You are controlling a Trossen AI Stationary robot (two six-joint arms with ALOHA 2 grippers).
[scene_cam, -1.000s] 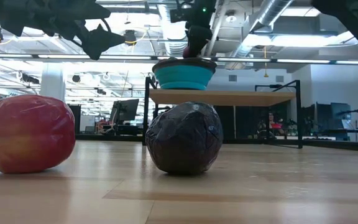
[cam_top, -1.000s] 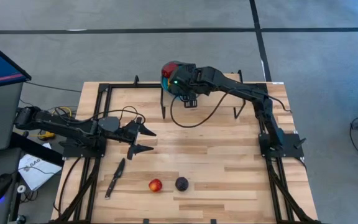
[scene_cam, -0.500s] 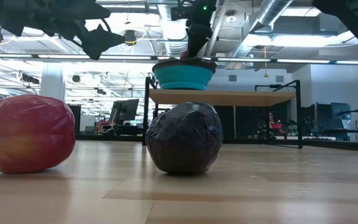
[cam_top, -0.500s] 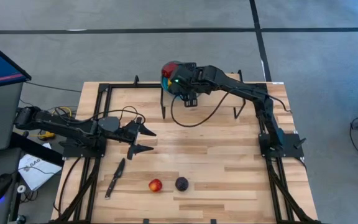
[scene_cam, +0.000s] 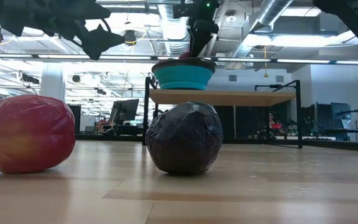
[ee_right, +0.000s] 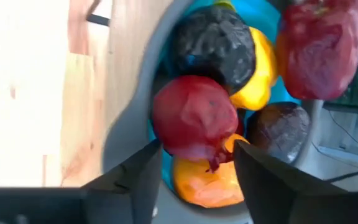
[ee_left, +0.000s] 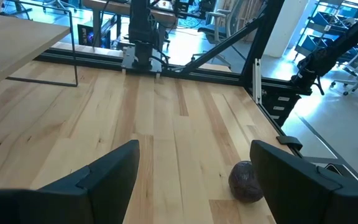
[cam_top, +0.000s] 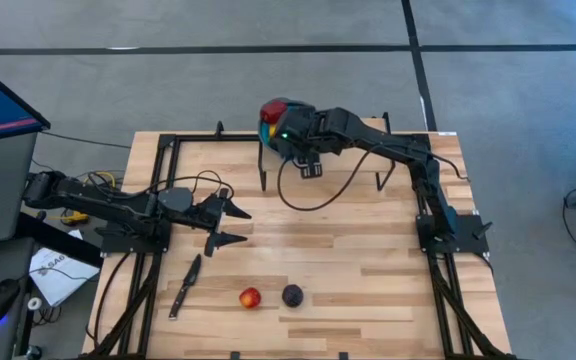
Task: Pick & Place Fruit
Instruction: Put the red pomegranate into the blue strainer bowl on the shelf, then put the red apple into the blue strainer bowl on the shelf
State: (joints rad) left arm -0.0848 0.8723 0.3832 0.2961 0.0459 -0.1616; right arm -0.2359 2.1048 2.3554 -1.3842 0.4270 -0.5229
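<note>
While right gripper hangs open by bowl, maybe 6 fruit inside; 2 on table; left gripper open.

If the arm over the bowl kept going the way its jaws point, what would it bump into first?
Most likely the red fruit topping the pile in the bowl; it sits right beyond the right gripper, whose jaws stand open. Depth is uncertain.

Grey floor with dark stripes surrounds the wooden table. Beyond it, ceiling ducts hang over desks with office chairs.
</note>
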